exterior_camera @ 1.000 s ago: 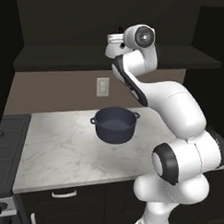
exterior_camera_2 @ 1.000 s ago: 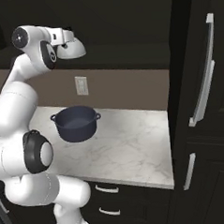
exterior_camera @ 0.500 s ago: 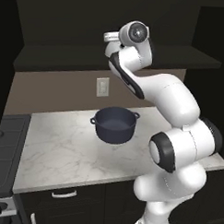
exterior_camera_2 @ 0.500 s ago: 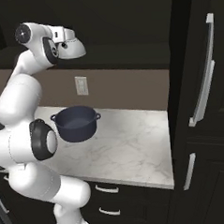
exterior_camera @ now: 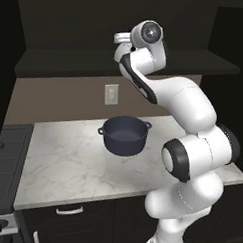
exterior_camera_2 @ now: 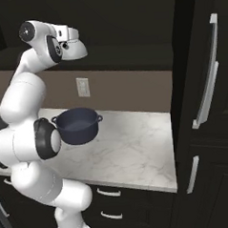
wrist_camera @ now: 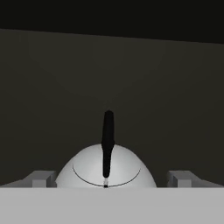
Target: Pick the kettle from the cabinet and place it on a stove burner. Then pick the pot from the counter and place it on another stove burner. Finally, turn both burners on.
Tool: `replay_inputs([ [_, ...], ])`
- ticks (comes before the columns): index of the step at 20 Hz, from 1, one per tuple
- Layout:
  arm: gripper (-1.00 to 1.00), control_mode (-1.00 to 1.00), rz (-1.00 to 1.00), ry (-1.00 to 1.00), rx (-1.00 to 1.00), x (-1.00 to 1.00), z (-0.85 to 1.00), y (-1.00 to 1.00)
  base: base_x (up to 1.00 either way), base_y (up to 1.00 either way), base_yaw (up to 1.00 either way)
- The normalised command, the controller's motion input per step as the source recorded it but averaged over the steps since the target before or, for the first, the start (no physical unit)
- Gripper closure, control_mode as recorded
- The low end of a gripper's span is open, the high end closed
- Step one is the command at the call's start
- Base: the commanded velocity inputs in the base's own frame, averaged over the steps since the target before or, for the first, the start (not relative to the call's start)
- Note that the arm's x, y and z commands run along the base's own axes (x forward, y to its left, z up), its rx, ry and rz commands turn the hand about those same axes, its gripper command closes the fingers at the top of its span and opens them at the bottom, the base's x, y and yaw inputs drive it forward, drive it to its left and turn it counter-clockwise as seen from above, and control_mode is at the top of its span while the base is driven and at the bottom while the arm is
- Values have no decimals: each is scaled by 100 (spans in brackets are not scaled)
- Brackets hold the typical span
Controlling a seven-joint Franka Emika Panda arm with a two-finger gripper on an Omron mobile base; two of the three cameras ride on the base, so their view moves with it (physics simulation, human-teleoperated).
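two fingers (wrist_camera: 41,178) of the hand (wrist_camera: 109,181) stand wide apart on either side of the kettle (wrist_camera: 106,171), not gripping it. kettle sits in the dark cabinet space, black handle edge-on. pot (exterior_camera: 124,135) rests on the counter (exterior_camera: 66,166).

1 pot (exterior_camera: 124,136), 1 kettle (wrist_camera: 106,173), 1 wall socket (exterior_camera: 111,94)

You see a white-silver kettle (wrist_camera: 106,171) with a black handle, a dark blue-grey pot (exterior_camera: 124,135), a white-grey marbled counter (exterior_camera: 66,166), and a black cabinet (exterior_camera_2: 206,105).
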Motion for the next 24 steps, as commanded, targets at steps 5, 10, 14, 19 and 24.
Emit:
replay_inputs([
  [5,-100,-100,0,0,0,7,0,11,0,0,0],
  [10,-100,-100,0,0,0,16,0,4,0,0,0],
  [14,-100,-100,0,0,0,15,0,0,0,0,0],
  [19,-100,-100,0,0,0,13,0,0,0,0,0],
  [24,-100,-100,0,0,0,12,0,0,0,0,0],
])
